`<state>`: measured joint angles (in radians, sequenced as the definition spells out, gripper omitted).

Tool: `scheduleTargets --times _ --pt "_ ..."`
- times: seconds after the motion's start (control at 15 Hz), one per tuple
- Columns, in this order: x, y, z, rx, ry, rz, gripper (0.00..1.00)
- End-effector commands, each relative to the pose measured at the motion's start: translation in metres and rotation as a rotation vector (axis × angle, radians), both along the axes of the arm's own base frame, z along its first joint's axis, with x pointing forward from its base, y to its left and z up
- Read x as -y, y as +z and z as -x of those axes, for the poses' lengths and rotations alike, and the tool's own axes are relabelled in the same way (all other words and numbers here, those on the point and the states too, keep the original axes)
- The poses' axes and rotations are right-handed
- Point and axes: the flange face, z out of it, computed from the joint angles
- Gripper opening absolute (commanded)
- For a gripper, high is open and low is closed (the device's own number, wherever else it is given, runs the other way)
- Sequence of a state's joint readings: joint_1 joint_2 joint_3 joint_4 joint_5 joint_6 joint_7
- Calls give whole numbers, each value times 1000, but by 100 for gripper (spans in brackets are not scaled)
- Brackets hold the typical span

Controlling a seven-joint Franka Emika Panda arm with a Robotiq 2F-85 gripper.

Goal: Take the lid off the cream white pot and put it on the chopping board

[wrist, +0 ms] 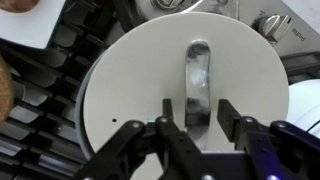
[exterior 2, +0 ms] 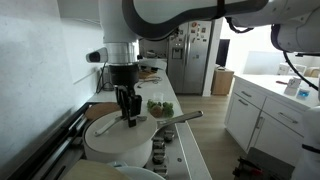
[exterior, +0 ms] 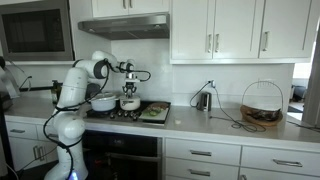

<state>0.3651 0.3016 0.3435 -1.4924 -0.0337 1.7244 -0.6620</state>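
Observation:
The round cream-white lid [wrist: 130, 90] fills the wrist view and has a shiny metal strap handle [wrist: 198, 70] across its middle. It sits on the small cream white pot [exterior: 130, 104] on the stove, which also shows in an exterior view [exterior 2: 115, 148]. My gripper [wrist: 198, 104] is open just above the lid, one finger on each side of the handle with a gap on both sides. It points straight down in both exterior views [exterior: 130, 94] [exterior 2: 128, 116]. The dark olive chopping board [exterior: 155, 112] lies beside the pot, with green bits on it [exterior 2: 158, 105].
A wider pale pot [exterior: 103, 101] stands on the stove on the other side of the small pot, and its top shows in an exterior view [exterior 2: 130, 172]. A long steel handle [exterior 2: 180, 117] sticks out beside the pot. A wire basket [exterior: 262, 105] and cables sit further along the counter.

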Motion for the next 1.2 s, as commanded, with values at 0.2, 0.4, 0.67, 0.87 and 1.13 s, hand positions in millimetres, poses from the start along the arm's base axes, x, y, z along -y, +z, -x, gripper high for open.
scheduleTargets --times 0.2,0.4,0.67,0.87,1.13 --pt "4 1 0 30 -24 13 2" --pt "5 1 -2 25 -28 13 6" --pt "6 13 -9 48 -52 11 6" --pt "10 28 -18 96 -113 22 6" --pt "16 42 -31 142 -168 38 6"
